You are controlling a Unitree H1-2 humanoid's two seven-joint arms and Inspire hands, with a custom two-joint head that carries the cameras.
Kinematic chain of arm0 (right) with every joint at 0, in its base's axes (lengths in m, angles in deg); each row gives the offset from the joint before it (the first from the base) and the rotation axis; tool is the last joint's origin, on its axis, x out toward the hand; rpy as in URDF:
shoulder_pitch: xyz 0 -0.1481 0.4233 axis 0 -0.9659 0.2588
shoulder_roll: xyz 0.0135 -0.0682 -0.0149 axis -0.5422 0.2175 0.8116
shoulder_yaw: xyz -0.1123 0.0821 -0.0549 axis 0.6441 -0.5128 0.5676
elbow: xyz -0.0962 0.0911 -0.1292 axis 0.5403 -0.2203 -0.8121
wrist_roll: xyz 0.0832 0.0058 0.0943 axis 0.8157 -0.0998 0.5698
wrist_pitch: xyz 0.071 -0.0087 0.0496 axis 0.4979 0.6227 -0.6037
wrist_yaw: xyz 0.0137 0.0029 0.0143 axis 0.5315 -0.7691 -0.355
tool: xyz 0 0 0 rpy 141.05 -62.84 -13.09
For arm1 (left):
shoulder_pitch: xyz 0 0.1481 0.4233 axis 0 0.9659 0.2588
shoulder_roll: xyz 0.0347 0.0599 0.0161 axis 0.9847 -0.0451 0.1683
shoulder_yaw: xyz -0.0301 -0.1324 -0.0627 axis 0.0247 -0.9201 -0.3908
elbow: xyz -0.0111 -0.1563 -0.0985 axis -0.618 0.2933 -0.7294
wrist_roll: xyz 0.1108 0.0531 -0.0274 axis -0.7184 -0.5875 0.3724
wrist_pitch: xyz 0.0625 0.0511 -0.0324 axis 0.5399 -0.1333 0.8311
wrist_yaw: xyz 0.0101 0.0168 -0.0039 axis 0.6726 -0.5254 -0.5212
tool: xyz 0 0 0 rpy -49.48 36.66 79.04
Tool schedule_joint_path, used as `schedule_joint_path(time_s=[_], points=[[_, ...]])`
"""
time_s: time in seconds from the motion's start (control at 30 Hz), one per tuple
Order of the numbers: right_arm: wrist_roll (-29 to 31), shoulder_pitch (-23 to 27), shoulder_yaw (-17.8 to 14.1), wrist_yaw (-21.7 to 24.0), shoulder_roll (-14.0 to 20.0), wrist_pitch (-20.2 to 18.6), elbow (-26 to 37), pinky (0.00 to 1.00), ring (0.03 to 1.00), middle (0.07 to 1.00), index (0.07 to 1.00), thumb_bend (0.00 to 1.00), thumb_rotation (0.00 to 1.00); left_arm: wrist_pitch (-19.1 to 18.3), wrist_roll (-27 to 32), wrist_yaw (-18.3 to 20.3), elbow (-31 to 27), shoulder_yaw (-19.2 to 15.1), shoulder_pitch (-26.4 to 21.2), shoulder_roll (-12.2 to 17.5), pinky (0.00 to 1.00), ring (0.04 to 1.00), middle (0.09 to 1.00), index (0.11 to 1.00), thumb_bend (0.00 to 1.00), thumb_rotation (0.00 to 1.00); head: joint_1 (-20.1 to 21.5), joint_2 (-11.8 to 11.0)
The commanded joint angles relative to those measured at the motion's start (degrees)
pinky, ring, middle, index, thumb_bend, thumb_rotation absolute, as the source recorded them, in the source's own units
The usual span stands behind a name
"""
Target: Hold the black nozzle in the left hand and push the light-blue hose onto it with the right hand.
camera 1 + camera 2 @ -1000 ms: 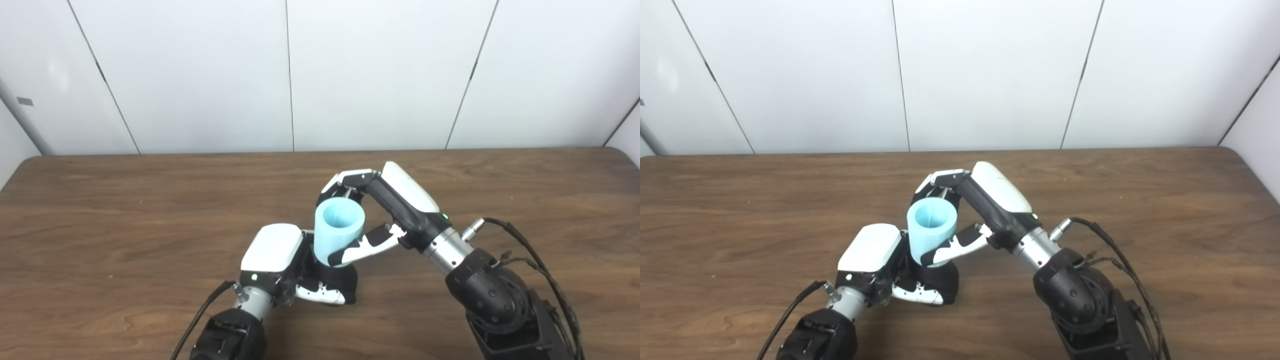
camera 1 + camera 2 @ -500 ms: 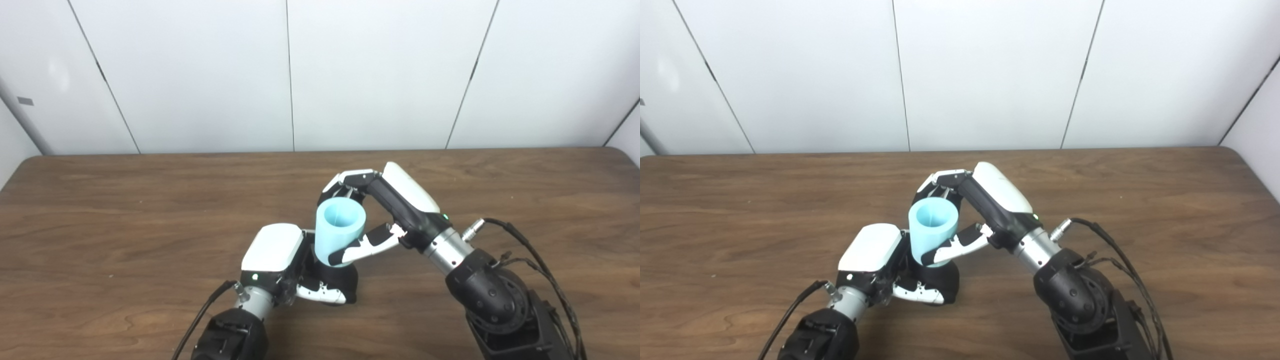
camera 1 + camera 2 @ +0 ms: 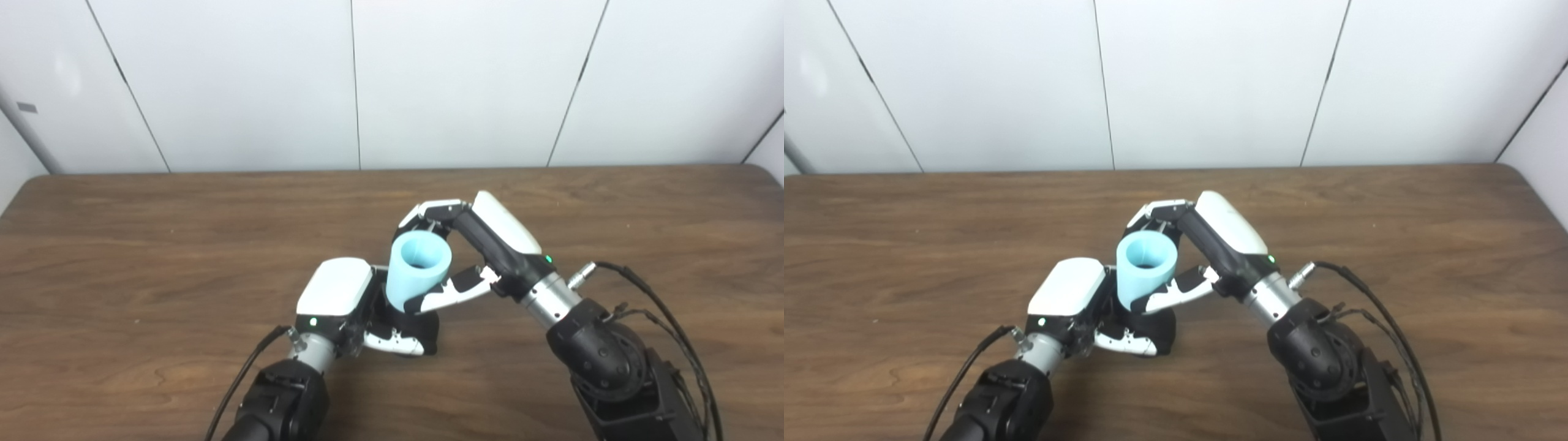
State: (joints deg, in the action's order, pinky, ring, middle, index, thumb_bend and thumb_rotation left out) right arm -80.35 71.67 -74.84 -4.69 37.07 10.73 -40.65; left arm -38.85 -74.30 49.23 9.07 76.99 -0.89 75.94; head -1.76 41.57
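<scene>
A short light-blue hose [image 3: 418,272] stands upright near the table's middle, its open mouth facing up. My right hand [image 3: 474,251] is shut on it, fingers behind and thumb [image 3: 453,294] across the front. Directly below sits the black nozzle [image 3: 422,334], with the hose's lower end over its top. My left hand [image 3: 361,312] is shut on the nozzle from the left, its thumb [image 3: 1118,344] lying along the base on the tabletop. Most of the nozzle is hidden by both hands and the hose.
The brown wooden table [image 3: 122,257] spreads wide on both sides, with a white panelled wall [image 3: 355,79] behind its far edge. Cables [image 3: 649,300] trail from the right forearm.
The whole picture has shifted a little, so the camera moved. The hose leans slightly more toward the camera and sits a touch lower over the nozzle. Both hands keep their hold.
</scene>
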Motion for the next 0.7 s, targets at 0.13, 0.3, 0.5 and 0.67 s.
schedule_joint_path(time_s=[0.13,0.3,0.5,0.67], points=[[-0.6,0.3,0.5,-0.5,0.6,1.4,-1.4,0.36,0.383,0.499,0.548,0.51,0.00,0.8,-0.4,2.2,0.7,1.1,1.1,0.4,0.33,0.416,0.414,0.511,0.52,0.00,0.3,0.0],[0.3,0.8,-0.2,-1.0,0.2,1.3,-0.6,0.37,0.385,0.495,0.571,0.51,0.00,0.4,-0.5,3.2,0.5,1.2,1.0,0.3,0.33,0.413,0.412,0.508,0.52,0.00,0.4,-0.1],[-0.3,1.2,-0.8,-1.2,0.5,1.3,0.0,0.55,0.625,0.665,0.700,0.79,0.15,0.5,0.1,3.1,0.7,1.2,1.0,0.1,0.32,0.401,0.406,0.504,0.52,0.00,0.4,-0.2],[-2.7,0.7,-0.6,-0.5,0.7,0.0,0.8,0.66,0.777,0.829,0.796,0.84,0.37,0.1,-0.4,3.7,0.5,1.4,1.1,0.0,0.31,0.402,0.407,0.506,0.52,0.00,0.2,-0.1]])
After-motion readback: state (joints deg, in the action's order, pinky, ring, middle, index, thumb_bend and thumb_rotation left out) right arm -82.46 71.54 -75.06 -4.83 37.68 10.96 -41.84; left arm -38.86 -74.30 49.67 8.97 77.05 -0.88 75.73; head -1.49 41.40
